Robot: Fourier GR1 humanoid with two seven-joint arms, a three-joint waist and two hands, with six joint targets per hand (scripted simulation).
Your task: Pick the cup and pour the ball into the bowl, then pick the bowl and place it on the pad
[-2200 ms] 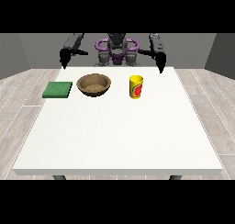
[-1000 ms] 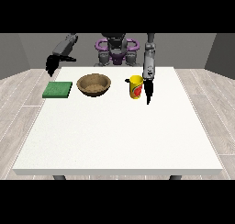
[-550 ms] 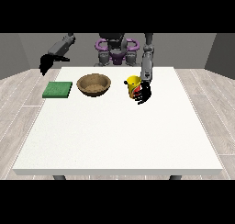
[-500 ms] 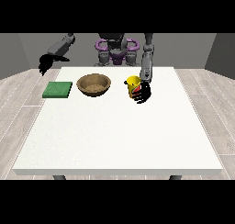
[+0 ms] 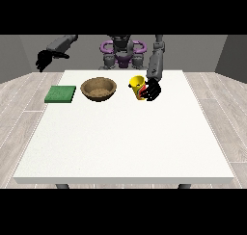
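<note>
- Cup (image 5: 137,86): yellow, tilted toward the bowl (image 5: 99,88), just beside it; fingers of the hand at the view's right (image 5: 152,90) wrap it, presumably for pouring.
- Pad (image 5: 61,94): green, beside the bowl, awaiting it.
- Hand at the view's left (image 5: 44,60): raised aside, idle; finger state unclear.

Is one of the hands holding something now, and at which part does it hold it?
The hand at the view's right is curled round the side of the tilted yellow cup. The hand at the view's left is raised off the table and holds nothing.
</note>
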